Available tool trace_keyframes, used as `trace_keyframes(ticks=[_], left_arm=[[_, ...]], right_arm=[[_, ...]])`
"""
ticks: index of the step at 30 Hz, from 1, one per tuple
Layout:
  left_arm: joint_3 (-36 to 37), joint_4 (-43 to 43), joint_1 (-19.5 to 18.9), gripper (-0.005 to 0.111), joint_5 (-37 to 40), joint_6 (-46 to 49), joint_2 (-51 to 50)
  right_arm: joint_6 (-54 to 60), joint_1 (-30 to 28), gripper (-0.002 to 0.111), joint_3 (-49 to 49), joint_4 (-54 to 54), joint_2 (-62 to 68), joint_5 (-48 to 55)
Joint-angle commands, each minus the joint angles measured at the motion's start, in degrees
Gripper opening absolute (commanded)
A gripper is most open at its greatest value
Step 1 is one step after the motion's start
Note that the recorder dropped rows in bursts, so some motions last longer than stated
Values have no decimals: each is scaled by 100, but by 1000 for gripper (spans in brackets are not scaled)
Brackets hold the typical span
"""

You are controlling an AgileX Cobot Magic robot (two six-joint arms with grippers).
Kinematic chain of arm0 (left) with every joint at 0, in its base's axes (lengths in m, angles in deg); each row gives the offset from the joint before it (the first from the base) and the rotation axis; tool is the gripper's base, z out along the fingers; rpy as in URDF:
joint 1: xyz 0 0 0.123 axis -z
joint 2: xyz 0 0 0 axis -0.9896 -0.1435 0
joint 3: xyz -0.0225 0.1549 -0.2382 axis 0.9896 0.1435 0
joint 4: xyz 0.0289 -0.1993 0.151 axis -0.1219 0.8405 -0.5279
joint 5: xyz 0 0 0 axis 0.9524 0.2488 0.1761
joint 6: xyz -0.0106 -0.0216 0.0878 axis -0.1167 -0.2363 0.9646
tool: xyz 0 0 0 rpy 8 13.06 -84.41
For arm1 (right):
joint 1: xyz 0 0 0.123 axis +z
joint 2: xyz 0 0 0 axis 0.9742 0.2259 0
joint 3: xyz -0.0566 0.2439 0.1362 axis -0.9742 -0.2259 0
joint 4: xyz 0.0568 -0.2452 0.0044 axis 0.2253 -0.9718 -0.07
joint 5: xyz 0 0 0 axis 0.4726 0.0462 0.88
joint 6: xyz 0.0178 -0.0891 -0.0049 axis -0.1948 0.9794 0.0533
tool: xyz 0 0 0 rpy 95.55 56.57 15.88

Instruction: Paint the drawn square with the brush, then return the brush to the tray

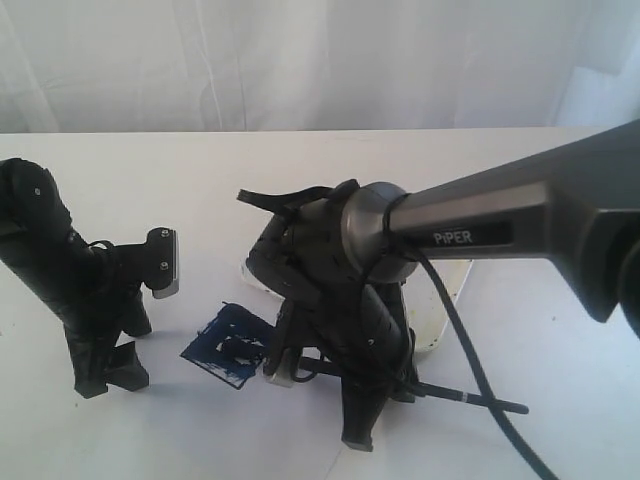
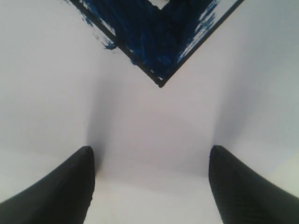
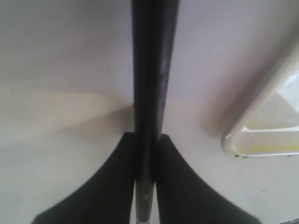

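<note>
At left, left gripper: spread wide, empty, near the square's corner.
Drawn square: mostly blue, white gaps showing.
Right gripper: clamped on the brush; stroke lightly inside the outline.
Tray: beside the brush.

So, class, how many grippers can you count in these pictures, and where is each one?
2. The left gripper hangs open near the drawn square; the right gripper is shut on the brush, beside the tray.
</note>
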Motion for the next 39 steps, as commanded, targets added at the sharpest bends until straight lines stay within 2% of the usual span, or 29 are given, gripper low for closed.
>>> trace_keyframes(ticks=[1, 18, 25, 28, 39], left_arm=[[61, -245, 33, 71, 77, -6, -67], [61, -245, 33, 71, 77, -6, -67], [61, -245, 33, 71, 77, -6, -67], [61, -245, 33, 71, 77, -6, -67], [61, -245, 33, 71, 77, -6, -67]], right_arm=[[-9, 25, 0, -24, 8, 16, 26], [-601, 0, 0, -10, -677, 38, 26], [364, 293, 0, -10, -332, 38, 26], [398, 393, 0, -10, -395, 38, 26], [-563, 117, 0, 124, -780, 38, 26]])
